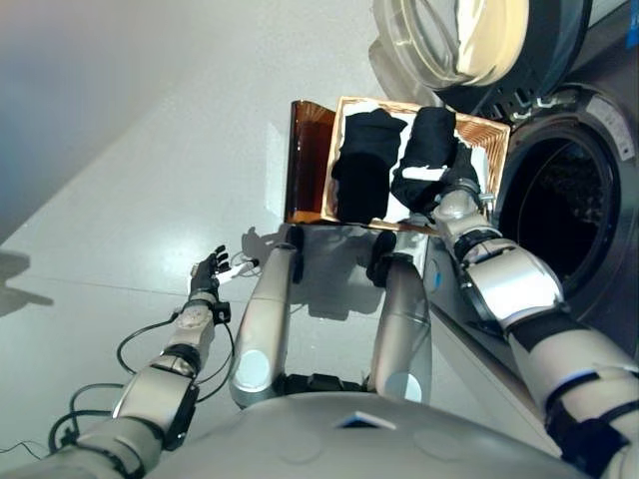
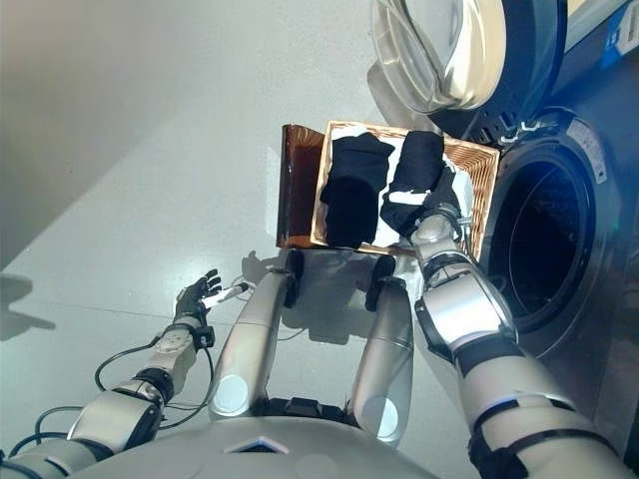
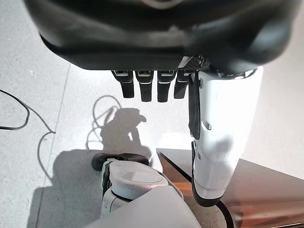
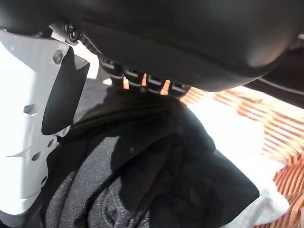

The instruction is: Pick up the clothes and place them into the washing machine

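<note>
The right robot hand's fingers are buried in black clothes.

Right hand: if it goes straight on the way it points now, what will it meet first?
Probably the black clothes in the basket. The right hand reaches into the basket just above them, and its wrist view shows dark cloth right under the fingers. Whether it already touches is unclear.

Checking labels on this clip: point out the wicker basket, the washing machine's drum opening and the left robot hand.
wicker basket [image 1: 494, 135], left eye view, woven rim.
drum opening [image 1: 559, 205], left eye view, dark interior.
left robot hand [image 1: 207, 271], left eye view, back of the palm.
</note>
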